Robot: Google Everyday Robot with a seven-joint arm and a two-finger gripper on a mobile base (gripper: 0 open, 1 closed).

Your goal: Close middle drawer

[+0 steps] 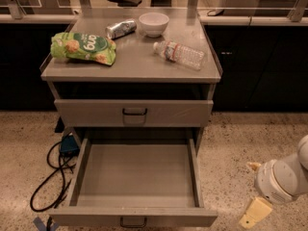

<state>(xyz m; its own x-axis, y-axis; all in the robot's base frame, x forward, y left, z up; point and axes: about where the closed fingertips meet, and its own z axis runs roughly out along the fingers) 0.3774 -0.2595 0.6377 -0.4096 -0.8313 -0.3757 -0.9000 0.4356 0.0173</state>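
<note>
The middle drawer is a wide grey-beige tray pulled fully out of the cabinet and empty. Its low front with a small dark pull is at the bottom edge of the view. Above it, the top drawer with a black handle is shut. My gripper is at the lower right, over the floor and to the right of the open drawer's front corner, touching nothing. One pale finger points down-left and the other tip shows above it, apart and empty.
On the cabinet top lie a green snack bag, a can, a white bowl and a plastic bottle. A black cable and a blue plug lie on the floor left of the drawer. A dark counter runs behind.
</note>
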